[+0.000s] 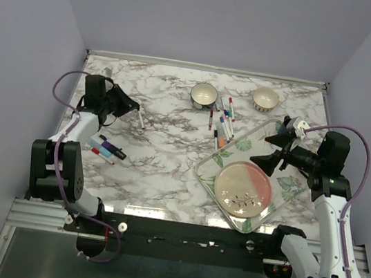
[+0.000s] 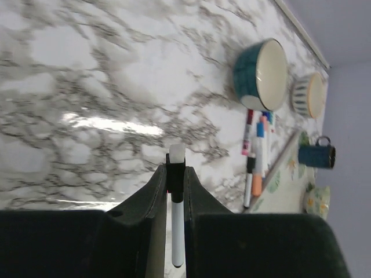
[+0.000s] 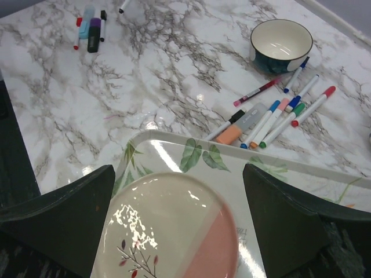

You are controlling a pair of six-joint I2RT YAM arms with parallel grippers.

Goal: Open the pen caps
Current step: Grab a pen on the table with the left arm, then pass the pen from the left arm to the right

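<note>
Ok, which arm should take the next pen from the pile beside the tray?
Likely right: the right gripper hangs open over the tray, beside those pens; the left gripper is shut on a pen across the table.

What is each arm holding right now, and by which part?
Left fingers pinch a white pen at the black band near its tip; right fingers are open, holding nothing.

We find the widest free room on the bare middle of the table (image 1: 164,143), from the near edge almost to the far one. The tray (image 1: 203,170) with its plate (image 1: 244,188) fills the near-right corner, and loose pens (image 1: 222,125) lie between it and the bowl (image 1: 204,95) by the far edge. Near the left edge lies a small heap of markers (image 1: 107,148), with the left gripper (image 1: 134,108) hanging beyond it.
</note>
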